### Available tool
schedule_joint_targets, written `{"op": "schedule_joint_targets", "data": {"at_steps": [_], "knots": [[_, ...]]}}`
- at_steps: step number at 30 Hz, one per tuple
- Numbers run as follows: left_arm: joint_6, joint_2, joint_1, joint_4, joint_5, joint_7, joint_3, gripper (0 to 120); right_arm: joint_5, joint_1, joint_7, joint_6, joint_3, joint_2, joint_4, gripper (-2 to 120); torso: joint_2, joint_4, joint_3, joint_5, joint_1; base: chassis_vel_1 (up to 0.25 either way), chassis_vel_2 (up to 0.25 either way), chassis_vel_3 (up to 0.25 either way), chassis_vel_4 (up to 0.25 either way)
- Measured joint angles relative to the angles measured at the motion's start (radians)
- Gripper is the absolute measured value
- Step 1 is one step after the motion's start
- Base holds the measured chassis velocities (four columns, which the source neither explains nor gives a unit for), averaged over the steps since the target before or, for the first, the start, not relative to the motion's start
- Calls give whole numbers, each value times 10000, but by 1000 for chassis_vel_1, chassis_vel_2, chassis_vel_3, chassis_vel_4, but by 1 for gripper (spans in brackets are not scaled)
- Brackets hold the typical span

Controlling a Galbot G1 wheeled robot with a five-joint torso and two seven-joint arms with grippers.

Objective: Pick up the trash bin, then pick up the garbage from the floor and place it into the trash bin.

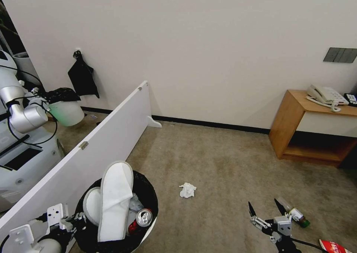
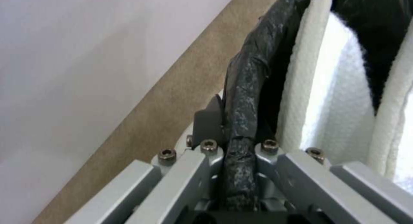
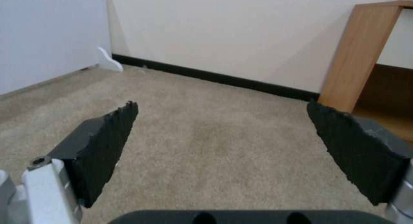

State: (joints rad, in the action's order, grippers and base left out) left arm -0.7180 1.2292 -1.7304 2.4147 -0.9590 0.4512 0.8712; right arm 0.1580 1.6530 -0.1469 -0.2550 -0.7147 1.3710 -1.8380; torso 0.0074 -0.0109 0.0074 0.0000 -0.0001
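The left gripper (image 2: 234,143) is gripping the trash bin (image 1: 147,186) rim, jaws clenched; the right gripper (image 1: 264,208), jaws released, should be approaching the crumpled tissue (image 1: 187,190) on the carpet squarely.

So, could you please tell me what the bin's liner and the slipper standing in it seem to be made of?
The trash bin liner, clamped at the rim by the left gripper, looks like thin black plastic film: crinkled, faintly glossy. The slipper looks like soft white fleecy fabric, matte.
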Motion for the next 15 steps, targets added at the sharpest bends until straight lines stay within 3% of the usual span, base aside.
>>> {"op": "schedule_joint_targets", "data": {"at_steps": [15], "knots": [[-9,-20,126,-116,-7,18,-58,2,69,-115,-37,17,53,-21,97,100,-1,0,0,0,0,-51,64,46,-58]]}}
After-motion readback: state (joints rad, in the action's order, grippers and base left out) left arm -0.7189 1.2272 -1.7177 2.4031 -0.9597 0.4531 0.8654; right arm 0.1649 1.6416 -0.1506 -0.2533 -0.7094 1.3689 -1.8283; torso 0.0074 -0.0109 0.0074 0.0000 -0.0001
